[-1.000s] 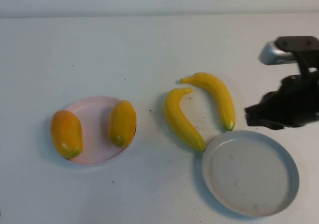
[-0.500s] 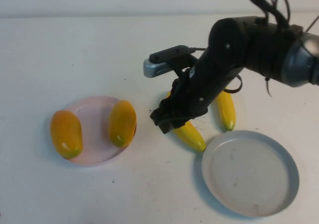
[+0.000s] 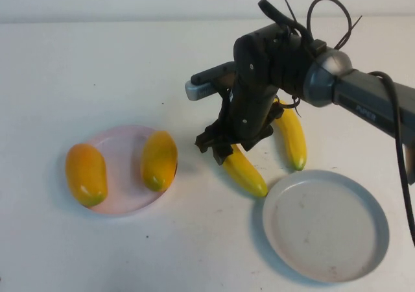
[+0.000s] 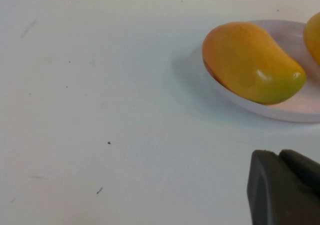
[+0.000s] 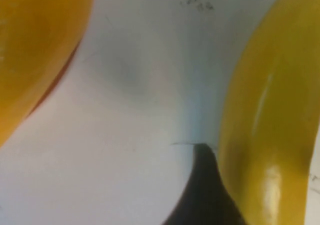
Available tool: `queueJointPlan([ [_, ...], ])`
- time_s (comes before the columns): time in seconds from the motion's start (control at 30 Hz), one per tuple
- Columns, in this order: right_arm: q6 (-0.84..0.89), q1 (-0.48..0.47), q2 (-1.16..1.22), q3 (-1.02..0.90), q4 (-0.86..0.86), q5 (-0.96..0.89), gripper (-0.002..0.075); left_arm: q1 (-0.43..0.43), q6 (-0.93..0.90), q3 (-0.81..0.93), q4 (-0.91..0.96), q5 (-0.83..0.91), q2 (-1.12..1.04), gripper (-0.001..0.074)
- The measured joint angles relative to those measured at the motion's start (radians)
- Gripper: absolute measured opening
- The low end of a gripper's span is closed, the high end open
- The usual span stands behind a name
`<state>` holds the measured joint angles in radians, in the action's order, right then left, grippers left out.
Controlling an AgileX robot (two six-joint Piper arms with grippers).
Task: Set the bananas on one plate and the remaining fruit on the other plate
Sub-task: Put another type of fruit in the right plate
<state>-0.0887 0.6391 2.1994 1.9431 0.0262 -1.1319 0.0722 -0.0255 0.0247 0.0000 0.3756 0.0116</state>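
Two bananas lie mid-table: the left banana [image 3: 248,174] and the right banana [image 3: 292,141]. My right gripper [image 3: 231,146] is lowered over the upper half of the left banana, open, with its jaws astride the fruit. In the right wrist view one dark finger [image 5: 202,185] stands close beside that banana [image 5: 270,135]. The grey-blue plate [image 3: 363,198] sits just right of the banana's lower tip. Two mangoes [image 3: 86,174] [image 3: 159,160] rest on the rims of the pink plate [image 3: 123,198]. My left gripper [image 4: 280,157] is shut, hovering near the pink plate [image 4: 295,112] and a mango [image 4: 250,60].
The right arm [image 3: 350,91] stretches from the right edge across the right banana. A mango [image 5: 30,50] shows at the edge of the right wrist view. White table [image 3: 97,65] extends behind and to the left of the plates.
The right arm swung in from the right edge to over the left banana and came down on it. Its jaws went from shut to open. The fruit and plates have not moved.
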Motion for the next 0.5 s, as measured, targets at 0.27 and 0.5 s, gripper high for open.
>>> queueJointPlan([
  [0.27,-0.002,-0.002,0.059,0.006,-0.009,-0.003,0.0414,0.0,0.0,0.0,0.0,0.0,0.0,-0.0004],
  [0.5,0.009,-0.002,0.063,0.008,-0.009,0.006,0.0311,0.0,0.0,0.0,0.0,0.0,0.0,-0.0004],
])
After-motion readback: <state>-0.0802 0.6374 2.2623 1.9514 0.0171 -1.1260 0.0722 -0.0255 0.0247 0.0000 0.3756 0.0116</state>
